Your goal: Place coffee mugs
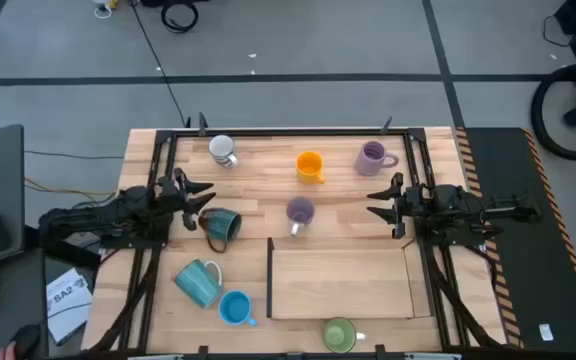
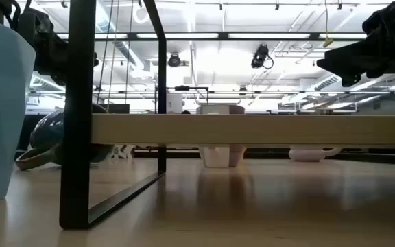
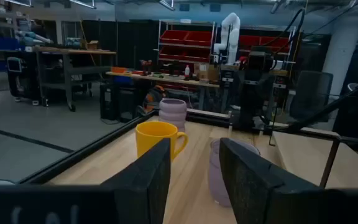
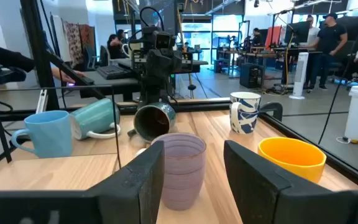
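Eight coffee mugs are on the wooden desk [image 1: 368, 205]. Taking the central purple mug [image 1: 299, 212] as reference: it stands upright, with the orange mug [image 1: 309, 165] just beyond it toward the far edge, the second purple mug [image 1: 372, 156] far-right of it, and the white mug [image 1: 223, 150] far-left. The dark teal mug [image 1: 220, 224] lies on its side to its left, directly in front of the left hand [image 1: 197, 197], whose fingers are spread and hold nothing. The teal mug [image 1: 199, 281] lies tipped near-left of the reference, the bright blue mug [image 1: 235, 307] upright just beside it, and the green mug [image 1: 339, 334] at the near edge. The right hand [image 1: 377, 204], spread and empty, hovers to the reference's right. A raised wooden platform [image 1: 340, 283] on a black frame sits nearer than the reference.
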